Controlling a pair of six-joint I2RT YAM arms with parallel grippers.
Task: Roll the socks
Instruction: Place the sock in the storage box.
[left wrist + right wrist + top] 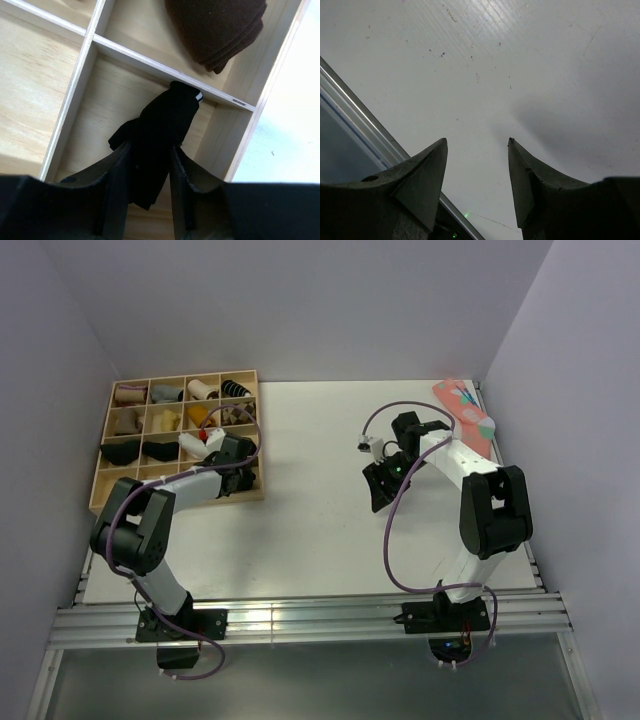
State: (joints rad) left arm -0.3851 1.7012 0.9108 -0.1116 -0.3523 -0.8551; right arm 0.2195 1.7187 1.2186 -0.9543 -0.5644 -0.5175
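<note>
**A:** Black knit, thin white stripe at the cuff: the socks (pixel 162 125) lie in a compartment along the right wall of the wooden tray (pixel 100 495), at the far-left corner of the counter (pixel 310 550). The left claw (pixel 150 152) is opening around them mid-length. The cuff end touches the divider (pixel 150 62).

**B:** Risk?

**A:** Soft knit. If lifted, the loose ends would likely sag and any roll would open, or the cuff could snag on that divider. One sock or a pair: cannot tell.

**B:** And the right claw (pixel 477 142)?

**A:** Spread, holding nothing, over bare counter right of centre.

**B:** How do the views differ?

**A:** Only the left wrist view shows the release, plus a dark brown roll (pixel 220 30) in the next compartment. From above, the arm hides that compartment. Only the top view shows the pink sock (pixel 462 405) at the far-right corner.
</note>
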